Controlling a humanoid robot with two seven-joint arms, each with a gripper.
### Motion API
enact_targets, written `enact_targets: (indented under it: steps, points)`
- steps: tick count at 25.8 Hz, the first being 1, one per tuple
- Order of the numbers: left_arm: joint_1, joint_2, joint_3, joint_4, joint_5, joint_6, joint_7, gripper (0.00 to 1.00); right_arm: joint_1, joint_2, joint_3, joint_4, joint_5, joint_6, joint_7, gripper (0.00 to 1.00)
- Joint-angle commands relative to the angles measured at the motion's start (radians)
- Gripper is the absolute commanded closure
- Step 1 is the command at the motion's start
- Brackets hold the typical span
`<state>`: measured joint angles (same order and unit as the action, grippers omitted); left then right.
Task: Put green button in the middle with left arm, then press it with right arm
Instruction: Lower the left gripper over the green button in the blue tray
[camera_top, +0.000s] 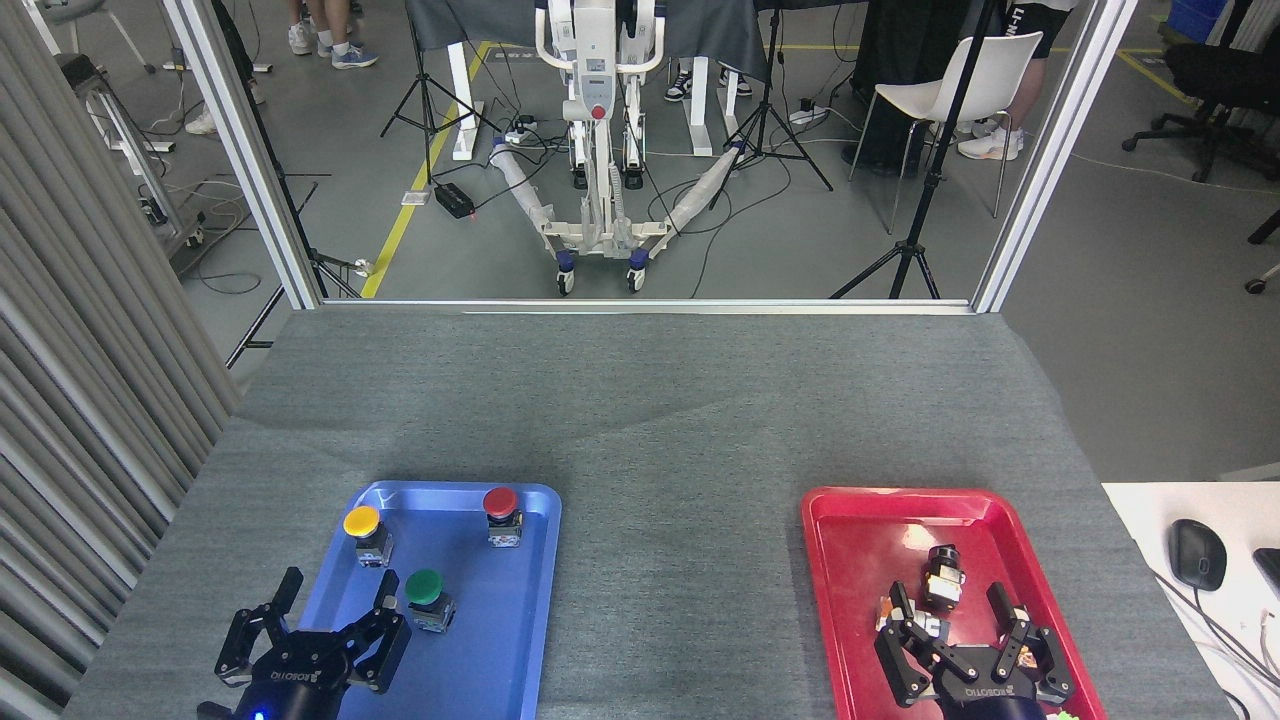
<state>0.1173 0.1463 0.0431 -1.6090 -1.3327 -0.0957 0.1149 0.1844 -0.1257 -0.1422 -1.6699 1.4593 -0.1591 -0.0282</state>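
Nearest the viewer, the left gripper (338, 592) hangs over the near left edge of the blue tray (520, 640) with jaws spread wide and holding nothing, its right finger just beside the green button (426, 596); the right gripper (952, 600) sits over the red tray (860, 560), jaws likewise wide, with a small black object (943, 578) lying between the fingertips, contact not discernible. The green button stands upright in the blue tray, nearer than the yellow button (364, 532) and the red button (502, 514). The middle (680, 540), bare grey fabric, lies between the two trays.
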Motion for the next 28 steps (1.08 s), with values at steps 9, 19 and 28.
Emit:
enact_targets:
  steps: [9,19,28]
  points:
    - [-0.004,0.015,-0.011,-0.02,0.006,0.025,-0.001,0.0,-0.002,-0.008,-0.011,-0.001,-0.002,0.006,0.005,0.0]
    - [0.004,0.05,-0.049,-0.017,0.007,0.008,0.012,0.0,-0.008,-0.008,-0.005,-0.001,-0.04,0.001,0.005,0.0]
    - [0.004,0.045,-0.043,-0.017,0.007,-0.025,0.011,0.0,-0.014,-0.006,0.004,-0.001,-0.036,0.026,0.004,0.0]
